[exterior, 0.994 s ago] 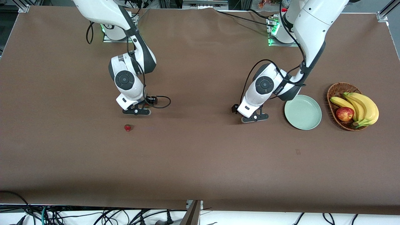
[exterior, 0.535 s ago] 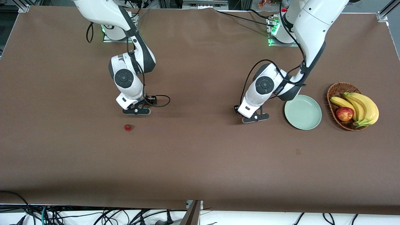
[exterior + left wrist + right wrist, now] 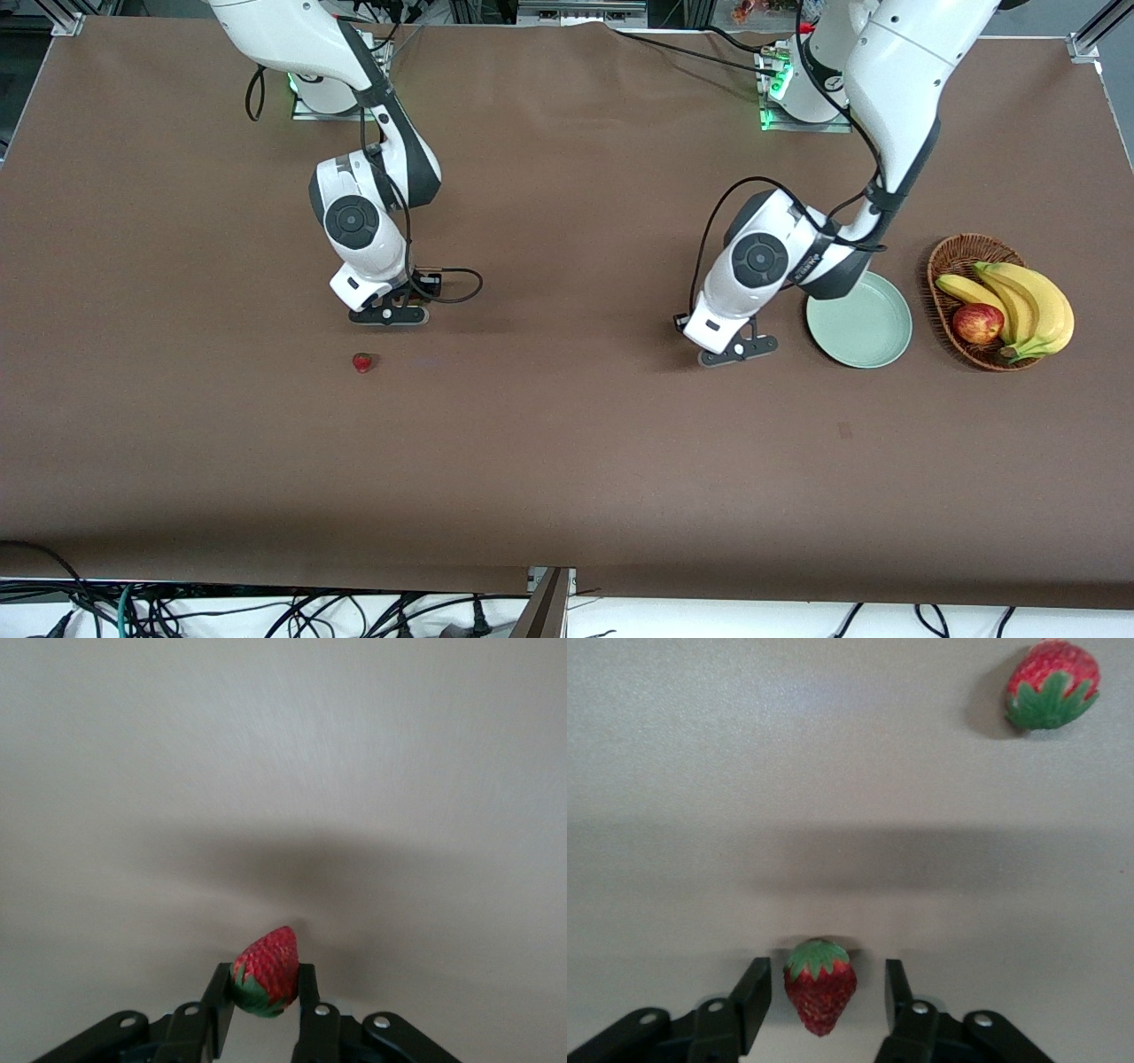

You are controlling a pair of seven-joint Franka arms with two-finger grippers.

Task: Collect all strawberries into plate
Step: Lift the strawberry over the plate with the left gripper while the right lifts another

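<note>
1. The left gripper [image 3: 264,997] hangs low over the brown table [image 3: 567,461], just beside the pale mint-green round plate [image 3: 873,341], its fingers pinched on a small red strawberry with a green cap [image 3: 266,972].
2. The right gripper [image 3: 824,997] sits low toward the right arm's end, its fingers part-spread around a second red strawberry [image 3: 820,985], gaps showing on both sides.
3. A third red strawberry [image 3: 362,361] lies on the table, nearer the front camera than that gripper.
4. The plate holds no berries.

I am not finding any text, label, brand, number or sign that I can read anywhere here; the small dark marking on my left arm's wrist stays illegible.
</note>
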